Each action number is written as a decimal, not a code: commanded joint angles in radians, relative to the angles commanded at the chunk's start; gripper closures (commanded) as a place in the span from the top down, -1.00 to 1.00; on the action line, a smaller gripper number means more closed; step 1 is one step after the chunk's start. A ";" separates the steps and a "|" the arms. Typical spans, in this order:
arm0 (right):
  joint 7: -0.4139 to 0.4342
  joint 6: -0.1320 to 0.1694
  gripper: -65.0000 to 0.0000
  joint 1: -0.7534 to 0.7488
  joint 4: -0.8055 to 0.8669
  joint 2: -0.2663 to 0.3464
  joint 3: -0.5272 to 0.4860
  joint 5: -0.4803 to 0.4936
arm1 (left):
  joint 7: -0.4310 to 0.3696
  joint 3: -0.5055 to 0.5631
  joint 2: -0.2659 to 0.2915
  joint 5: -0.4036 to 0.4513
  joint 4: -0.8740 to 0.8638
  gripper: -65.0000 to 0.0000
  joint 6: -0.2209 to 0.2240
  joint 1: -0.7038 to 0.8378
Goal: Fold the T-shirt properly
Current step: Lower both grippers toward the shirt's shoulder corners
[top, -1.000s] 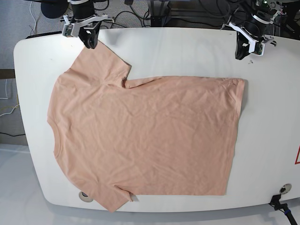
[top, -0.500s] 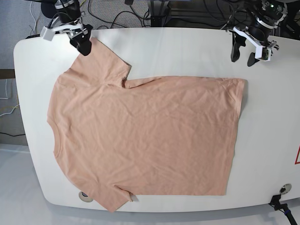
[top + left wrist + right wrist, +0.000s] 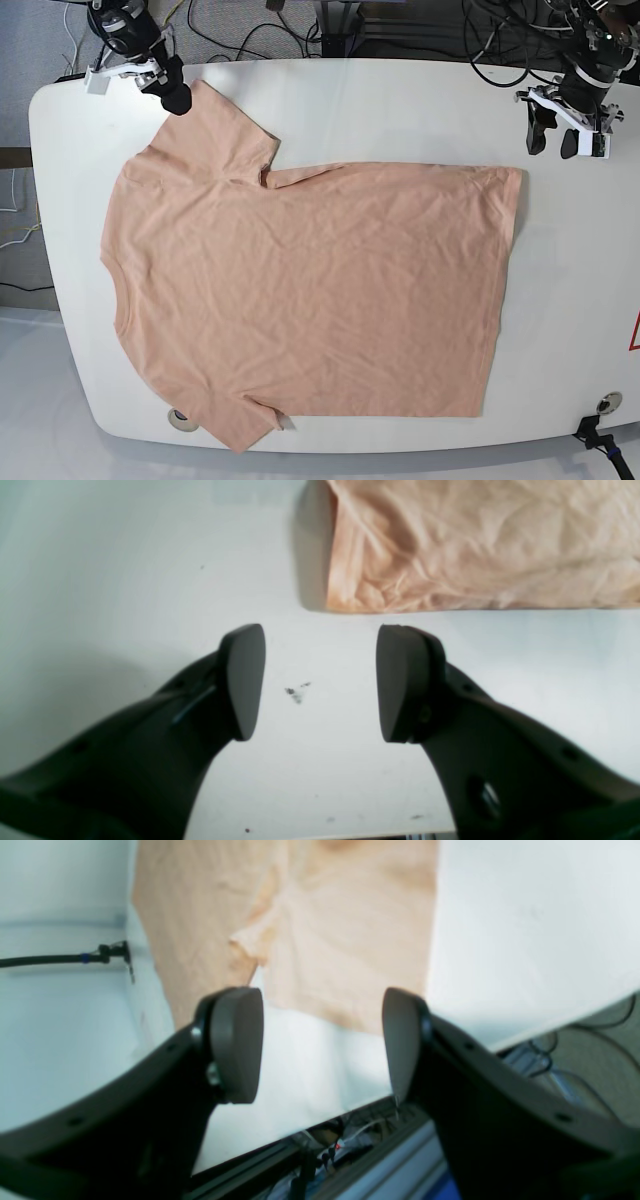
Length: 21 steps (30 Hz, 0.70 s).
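Peach-pink cotton T-shirt (image 3: 310, 290) lies flat, unfolded, on the white table (image 3: 400, 100).
Both end effectors, left (image 3: 320, 680) and right (image 3: 320, 1040), hang spread and empty; each should pinch both fabric layers at a far corner.

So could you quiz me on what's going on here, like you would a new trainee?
1. True or false: the T-shirt lies spread flat on the white table.
2. Which gripper is holding cloth: A) left gripper, B) right gripper, C) neither?
3. Fill in: in the base view, the sleeve nearest the right gripper points toward the table's ____ edge.

Key: 1 true. 2 C, both are open and empty. 3 far.
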 joint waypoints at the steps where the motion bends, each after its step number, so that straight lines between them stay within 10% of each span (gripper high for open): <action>1: -0.014 -0.002 0.11 0.009 -0.005 0.000 0.002 0.000 | 0.000 0.000 0.002 0.005 -0.002 0.02 0.000 0.000; 21: -0.057 -0.066 0.11 0.055 -0.100 -0.002 -0.044 -0.006 | 0.000 0.000 -0.003 0.006 -0.035 0.02 0.000 -0.002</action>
